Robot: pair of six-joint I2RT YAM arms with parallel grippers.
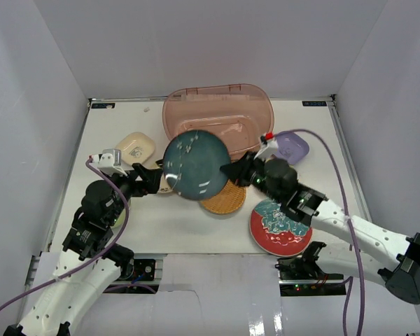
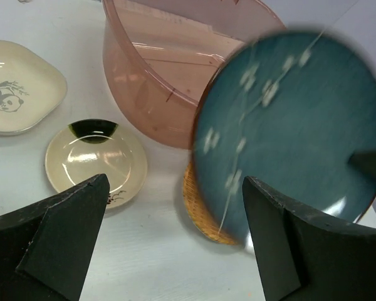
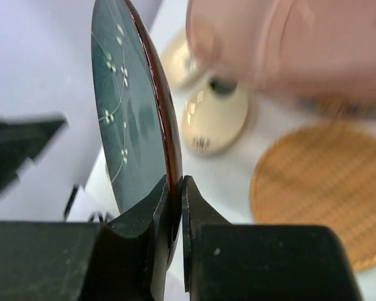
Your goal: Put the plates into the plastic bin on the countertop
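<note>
Right wrist view: right gripper (image 3: 175,188) is pinching round teal plate (image 3: 128,113) by its rim, holding it aloft near translucent pinkish plastic bin (image 1: 196,94). Left gripper (image 2: 175,182) is hanging spread. Seemingly nothing binned yet, with other plates (image 1: 280,227) lying on white countertop (image 1: 168,224).

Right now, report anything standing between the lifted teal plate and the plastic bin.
Nothing visible does. The right end effector grips the teal plate by its rim, raised beside the near wall of the plastic bin; the orange woven plate lies below it.
</note>
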